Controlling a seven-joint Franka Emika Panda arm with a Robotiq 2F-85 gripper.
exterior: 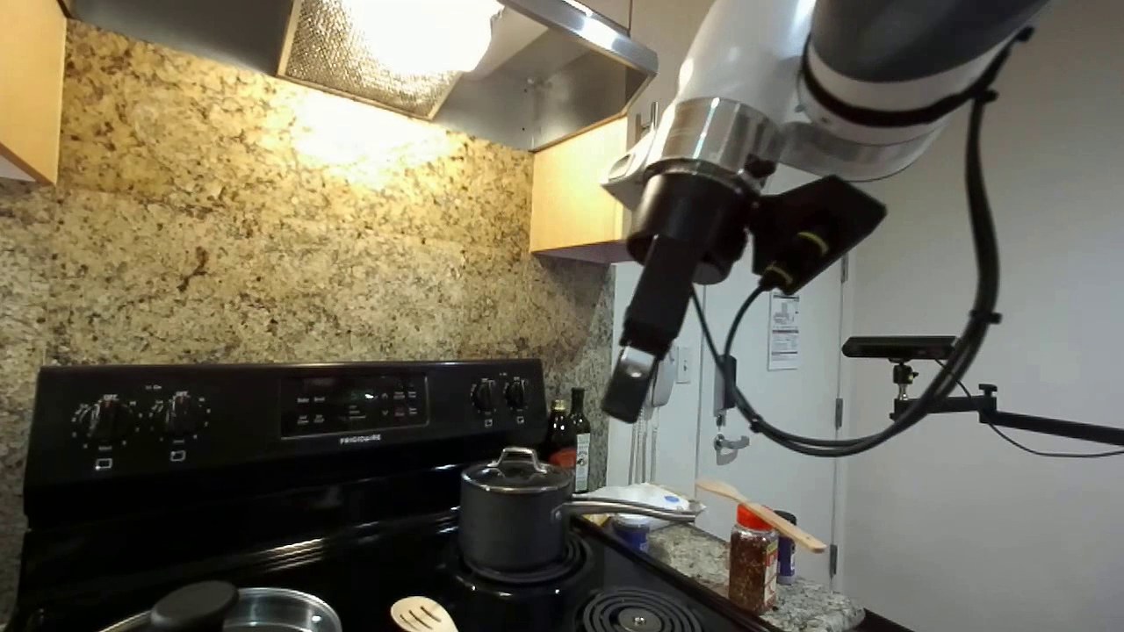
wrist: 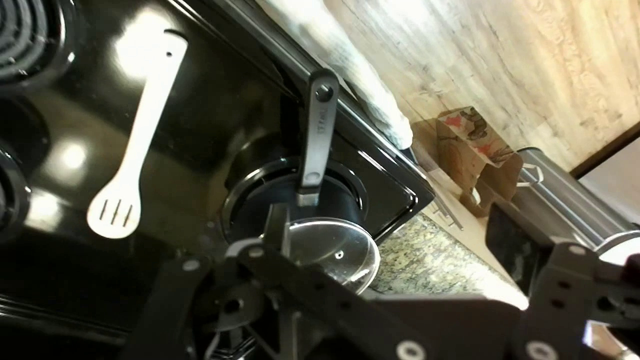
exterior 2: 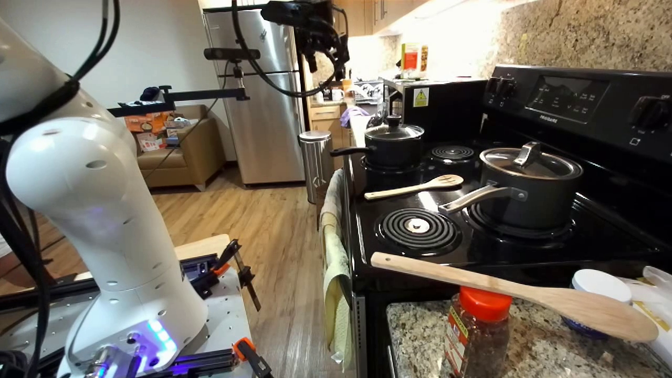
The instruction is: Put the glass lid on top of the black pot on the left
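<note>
Glass lid (wrist: 336, 250) lies at about eight o'clock from the pincer (wrist: 390, 222) in the wrist view, partly hidden behind the pincer's own body. In an exterior view it seems to rest on the black pot (exterior 2: 397, 155), roughly level, though I cannot tell whether it is fully seated; there the pair lie between four and five o'clock from the pincer, lower and apart from it. The pincer's fingers (wrist: 515, 247) stand wide apart, gripping nothing. The pot's handle (wrist: 320, 135), the long axis here, points just past twelve o'clock in the wrist view, aside from the line between pincer and lid. I judge the placing nearly finished; the next move likely calls for lifting clear, while any correcting nudge would head toward eight o'clock.
</note>
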